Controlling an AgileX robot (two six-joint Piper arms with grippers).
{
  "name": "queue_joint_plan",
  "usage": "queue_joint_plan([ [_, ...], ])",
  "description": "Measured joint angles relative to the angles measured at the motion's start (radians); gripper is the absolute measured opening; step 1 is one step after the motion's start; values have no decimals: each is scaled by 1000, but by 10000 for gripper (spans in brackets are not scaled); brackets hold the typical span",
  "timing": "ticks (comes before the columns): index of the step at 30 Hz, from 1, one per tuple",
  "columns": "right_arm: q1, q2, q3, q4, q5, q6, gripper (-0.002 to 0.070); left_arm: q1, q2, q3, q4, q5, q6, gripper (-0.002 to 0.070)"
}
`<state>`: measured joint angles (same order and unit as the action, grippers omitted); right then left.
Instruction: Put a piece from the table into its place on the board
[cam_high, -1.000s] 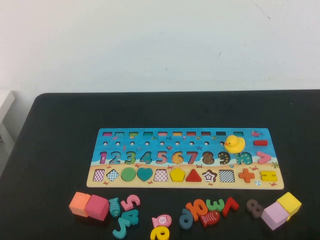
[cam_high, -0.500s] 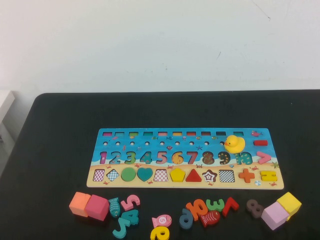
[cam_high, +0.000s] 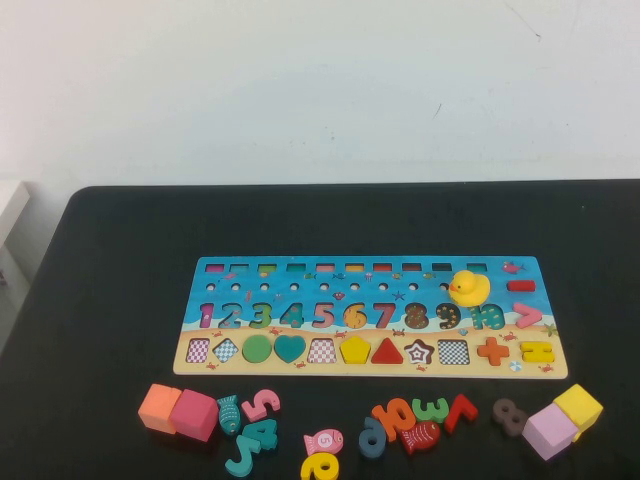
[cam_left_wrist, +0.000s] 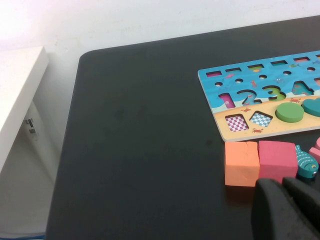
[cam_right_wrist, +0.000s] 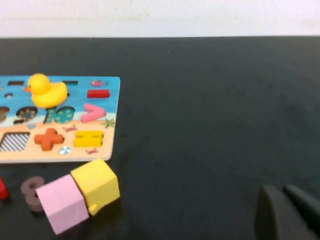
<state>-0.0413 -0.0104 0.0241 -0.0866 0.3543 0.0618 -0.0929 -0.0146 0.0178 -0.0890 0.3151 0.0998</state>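
Nothing had moved since the earlier frames. The board (cam_high: 370, 317) lay flat, its long axis running left to right, loose pieces (cam_high: 262, 405) along its near edge. The left gripper (cam_left_wrist: 287, 210) hung well above and short of the pink cube (cam_left_wrist: 277, 158); the right gripper (cam_right_wrist: 287, 212) sat well apart from the yellow cube (cam_right_wrist: 96, 184). Both grippers were all but shut; neither visibly held anything.

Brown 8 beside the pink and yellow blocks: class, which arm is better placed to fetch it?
Probably the right. The brown 8 lies near the right tool; the left tool hangs on the orange block's side of the table.
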Motion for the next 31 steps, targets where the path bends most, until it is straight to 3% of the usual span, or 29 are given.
queue_joint_plan([
  [31, 0, 0, 0, -27, 3, -40, 19, 0, 0, 0, 0, 1, 0, -3],
])
